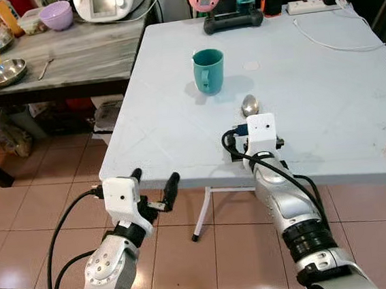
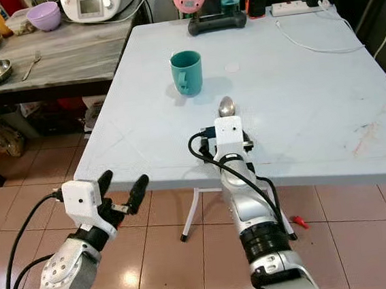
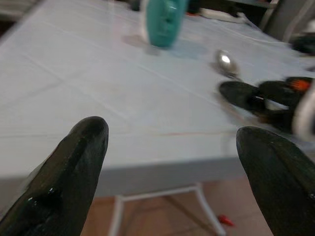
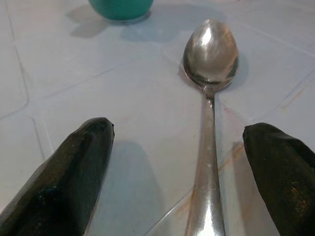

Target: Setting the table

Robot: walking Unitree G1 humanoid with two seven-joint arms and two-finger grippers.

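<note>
A pale blue table (image 1: 326, 104) holds a teal mug (image 1: 208, 70), and just nearer the robot than the mug lies a metal spoon (image 4: 209, 98). The head views show little but its bowl. The right wrist view shows its handle running back between the spread fingers (image 4: 74, 172) of the right gripper (image 4: 179, 177), which rests low over the table, touching nothing. The left gripper (image 1: 157, 186) hovers off the table's near edge, arm bent, fingers spread and empty.
</note>
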